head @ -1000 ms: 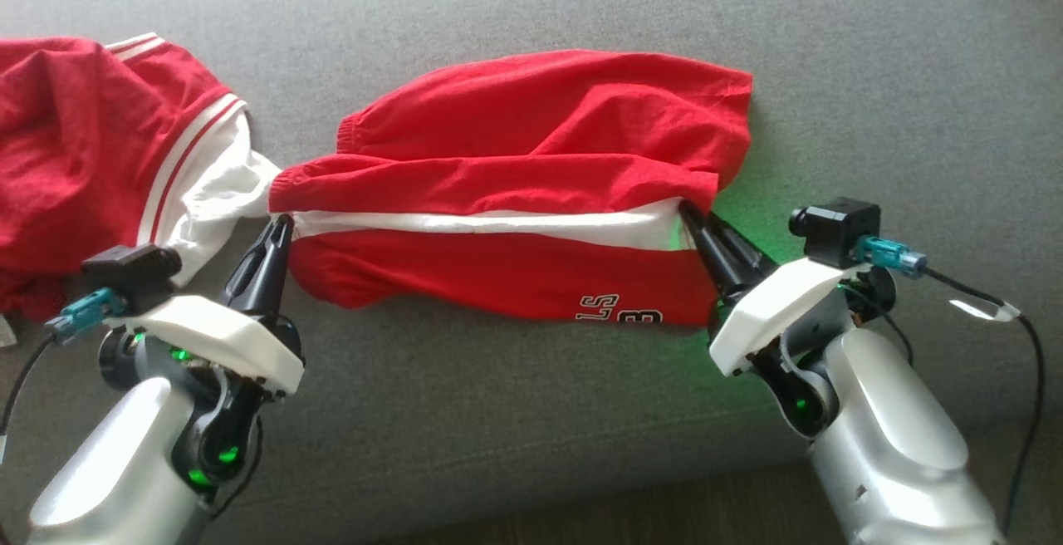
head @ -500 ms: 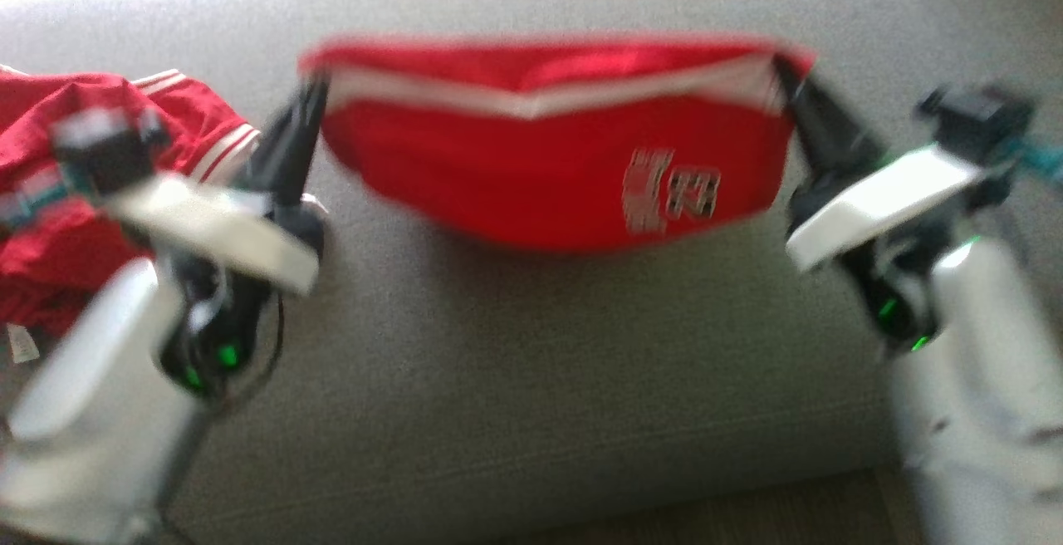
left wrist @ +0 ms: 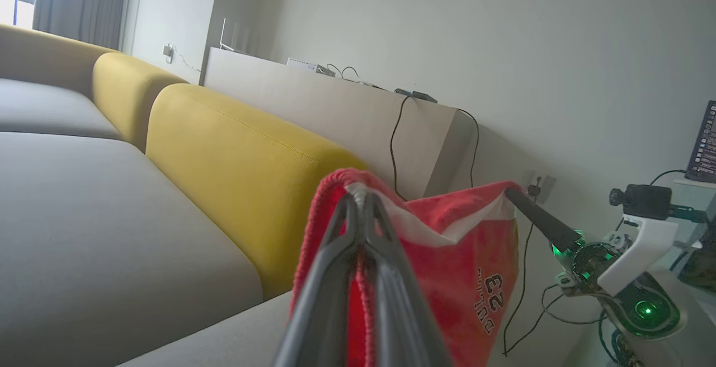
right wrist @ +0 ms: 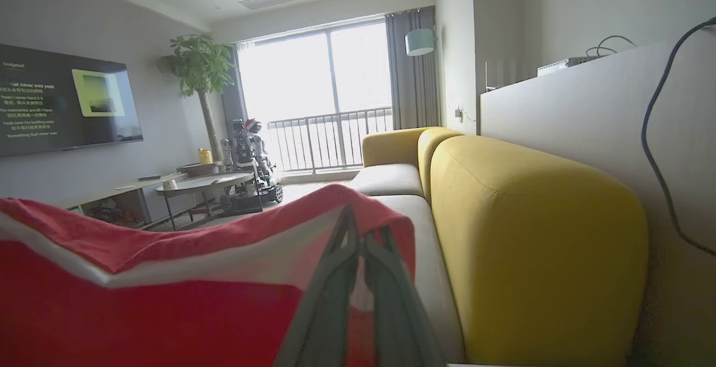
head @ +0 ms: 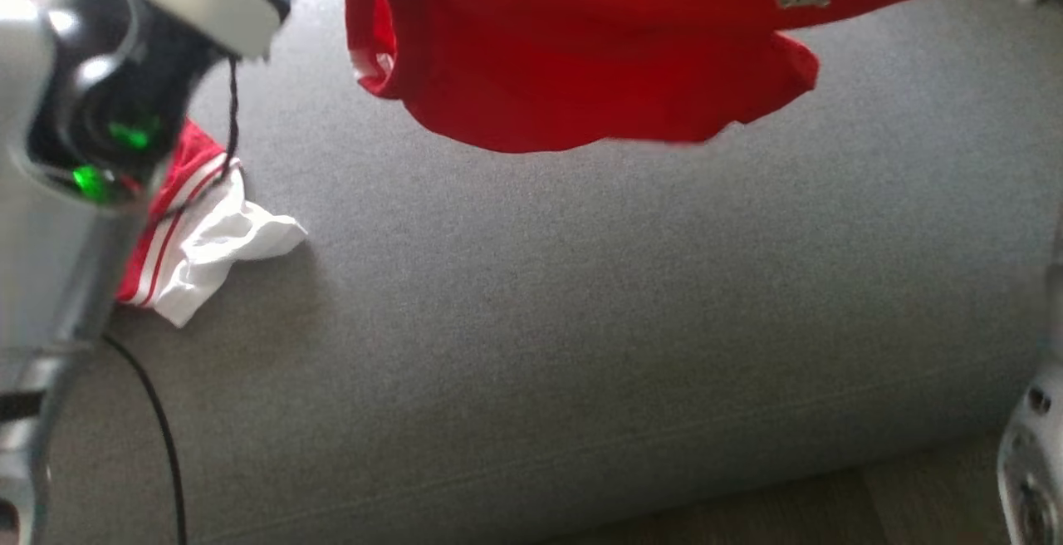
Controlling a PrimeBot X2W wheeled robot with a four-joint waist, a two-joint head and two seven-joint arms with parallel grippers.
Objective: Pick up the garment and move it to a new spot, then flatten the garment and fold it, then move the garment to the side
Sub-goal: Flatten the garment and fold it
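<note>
The garment [head: 581,46] is a pair of red shorts with a white stripe and a printed number. It hangs in the air above the grey sofa seat [head: 581,321], stretched between both arms. In the left wrist view my left gripper [left wrist: 362,199] is shut on one top corner of the garment [left wrist: 464,266]. The right gripper [left wrist: 512,193] pinches the far corner. The right wrist view shows my right gripper [right wrist: 358,233] shut on the striped edge of the garment [right wrist: 140,300]. My left wrist [head: 108,113] looms large at the upper left of the head view.
A second red and white piece of clothing [head: 199,238] lies crumpled on the seat at the left, partly behind my left arm. A yellow backrest [left wrist: 235,160] runs along the sofa. A strip of wooden floor [head: 830,512] shows at the front edge.
Both arms have risen and lifted the garment off the seat, so it now hangs free. The head camera has shifted too, and the arms now reach past the picture's top.
</note>
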